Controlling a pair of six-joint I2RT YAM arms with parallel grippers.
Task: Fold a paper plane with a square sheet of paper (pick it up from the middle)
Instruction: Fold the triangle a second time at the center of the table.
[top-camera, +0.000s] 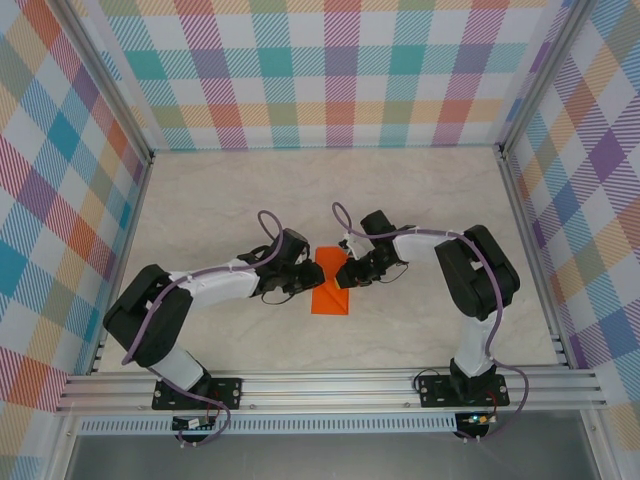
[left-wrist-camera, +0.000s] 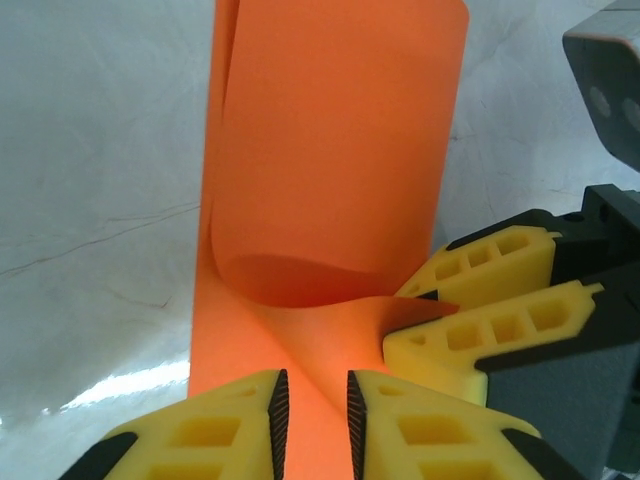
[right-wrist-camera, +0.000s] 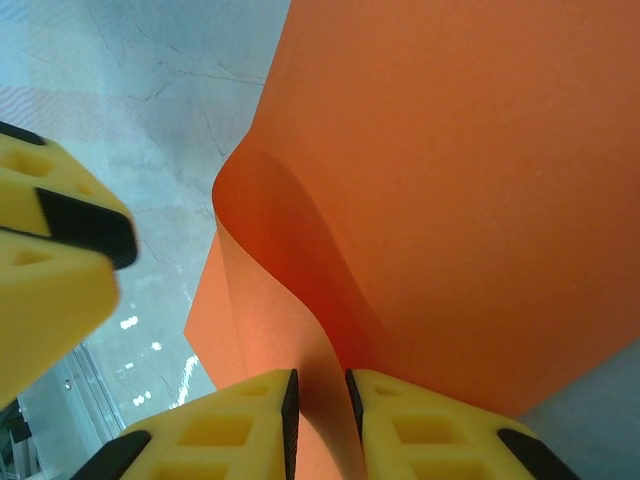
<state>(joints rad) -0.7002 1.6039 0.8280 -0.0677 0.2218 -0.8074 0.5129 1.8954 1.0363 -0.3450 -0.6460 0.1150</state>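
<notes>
Square sheet of paper (top-camera: 331, 296) is recorded near the centre of the tabletop (top-camera: 250, 200), between left gripper (top-camera: 306, 277) on its left and right gripper (top-camera: 347, 271) on its right; seemingly partly raised.

**Overhead view.** The two wrists cover the middle of the sheet of paper (top-camera: 331, 298). The fingertips of the left gripper (top-camera: 308, 277) and the right gripper (top-camera: 343, 270) are too small and too crowded for us to make out.

**Left wrist view.** The sheet runs off the top and bottom edges. The left gripper's own fingers (left-wrist-camera: 225, 425) are cut by the bottom edge, and we cannot tell whether their pads press the paper lying in the gap. The right gripper's dark body is cut by the right edge.

**Right wrist view.** The sheet leaves the top and right edges, and its curl hides the table (right-wrist-camera: 130, 110) behind it. The left gripper's fingers (right-wrist-camera: 40, 300) are blurred and cut by the left edge.
</notes>
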